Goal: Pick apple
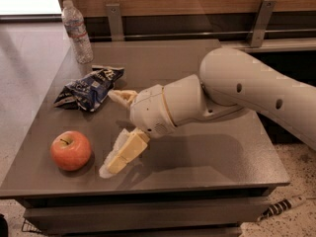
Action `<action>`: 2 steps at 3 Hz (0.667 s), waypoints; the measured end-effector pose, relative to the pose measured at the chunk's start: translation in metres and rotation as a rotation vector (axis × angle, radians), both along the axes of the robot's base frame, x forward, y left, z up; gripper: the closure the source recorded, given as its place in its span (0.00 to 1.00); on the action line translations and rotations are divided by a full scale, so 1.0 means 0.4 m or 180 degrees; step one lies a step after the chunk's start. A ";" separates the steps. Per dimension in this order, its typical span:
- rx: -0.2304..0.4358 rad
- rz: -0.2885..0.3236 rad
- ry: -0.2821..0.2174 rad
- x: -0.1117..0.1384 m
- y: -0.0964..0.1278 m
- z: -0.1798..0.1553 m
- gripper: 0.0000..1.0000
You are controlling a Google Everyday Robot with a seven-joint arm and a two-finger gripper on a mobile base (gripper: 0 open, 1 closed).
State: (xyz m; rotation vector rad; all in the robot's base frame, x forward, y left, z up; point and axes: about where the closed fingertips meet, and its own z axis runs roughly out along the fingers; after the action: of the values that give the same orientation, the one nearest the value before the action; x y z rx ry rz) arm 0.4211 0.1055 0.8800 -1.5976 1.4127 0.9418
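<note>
Hand point(112, 131), lower centre: open wide, empty, just right of round orange-red apple point(70, 150) on grey table point(212, 157); spread likely to straddle it.

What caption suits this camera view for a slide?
Open gripper hangs over the table beside the apple, not yet grasping it.

Bright daylight is pouring in from beyond the table's point(197, 58) far left corner, washing the floor there out to near white. The grey tabletop is catching a soft sheen toward its front right corner. The gripper point(108, 132), hanging over the table's front left part with fingers spread wide, is throwing a broad, soft shadow onto the tabletop beneath it and to its right. The apple point(71, 150), near the table's front left corner, is laying a dark shadow under itself. Below the table's front edge, everything is sinking into gloom.
</note>
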 end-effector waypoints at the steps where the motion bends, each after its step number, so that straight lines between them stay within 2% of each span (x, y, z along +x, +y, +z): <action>1: 0.0090 0.0015 0.0009 -0.001 0.045 -0.058 0.00; 2: 0.0307 0.0036 0.0121 -0.011 0.089 -0.139 0.00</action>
State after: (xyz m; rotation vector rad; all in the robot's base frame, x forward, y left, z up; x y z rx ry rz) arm 0.4165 0.1409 0.8245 -1.5252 1.3646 1.0361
